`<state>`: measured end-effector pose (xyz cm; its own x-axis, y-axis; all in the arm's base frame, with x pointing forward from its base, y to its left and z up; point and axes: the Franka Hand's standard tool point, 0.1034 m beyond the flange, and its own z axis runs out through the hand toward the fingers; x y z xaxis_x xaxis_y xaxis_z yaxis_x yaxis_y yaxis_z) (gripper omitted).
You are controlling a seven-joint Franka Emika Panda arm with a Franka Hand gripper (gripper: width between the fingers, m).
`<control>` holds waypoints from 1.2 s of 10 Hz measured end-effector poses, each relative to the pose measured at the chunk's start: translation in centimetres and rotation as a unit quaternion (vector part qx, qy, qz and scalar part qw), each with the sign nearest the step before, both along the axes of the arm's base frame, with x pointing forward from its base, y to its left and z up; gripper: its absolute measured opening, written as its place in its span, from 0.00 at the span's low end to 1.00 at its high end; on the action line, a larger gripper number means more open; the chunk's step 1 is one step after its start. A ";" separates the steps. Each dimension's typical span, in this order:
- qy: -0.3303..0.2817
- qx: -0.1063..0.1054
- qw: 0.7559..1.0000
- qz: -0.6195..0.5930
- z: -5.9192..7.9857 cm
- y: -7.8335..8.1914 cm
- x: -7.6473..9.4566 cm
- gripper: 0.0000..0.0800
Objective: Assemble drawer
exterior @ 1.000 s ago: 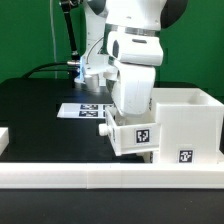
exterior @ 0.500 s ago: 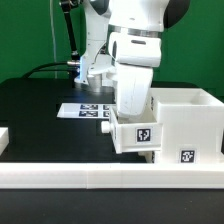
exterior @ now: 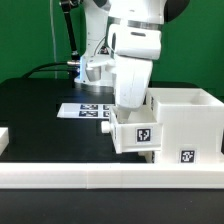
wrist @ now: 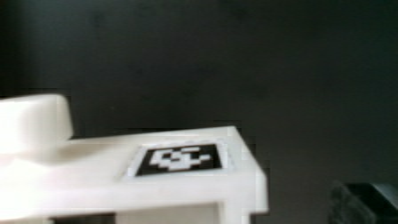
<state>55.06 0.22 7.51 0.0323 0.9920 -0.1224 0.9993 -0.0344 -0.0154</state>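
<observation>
The arm hangs over a small white tray (exterior: 137, 133) that sits on the black table (exterior: 40, 110), pressed against the big white housing (exterior: 188, 122) on the exterior view's right; the tray's tagged end (wrist: 183, 160) faces the camera, so its long axis seems to run toward the back; the claw is wide open and holding nothing; the marker board (exterior: 86, 110) lies flat behind; a white rail (exterior: 100, 178) runs along the front edge
</observation>
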 end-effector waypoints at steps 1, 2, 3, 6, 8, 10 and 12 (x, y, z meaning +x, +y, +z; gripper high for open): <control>0.001 -0.003 1.000 -0.004 1.1 0.0 0.0 0.80; 0.006 -0.008 1.000 -0.007 2.1 -0.5 -0.1 0.80; 0.012 -0.013 1.000 -0.009 3.2 -1.2 -0.4 0.81; 0.027 -0.014 0.998 0.056 3.9 -5.7 -0.5 0.81; 0.040 -0.009 0.996 0.079 2.2 -7.7 -0.3 0.81; 0.047 -0.007 0.995 0.090 1.2 -9.1 0.0 0.81; 0.048 -0.003 0.994 0.093 1.2 -9.4 0.0 0.81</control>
<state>55.07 -9.15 8.70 -0.1646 0.9787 -0.1228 0.9822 0.1512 -0.1119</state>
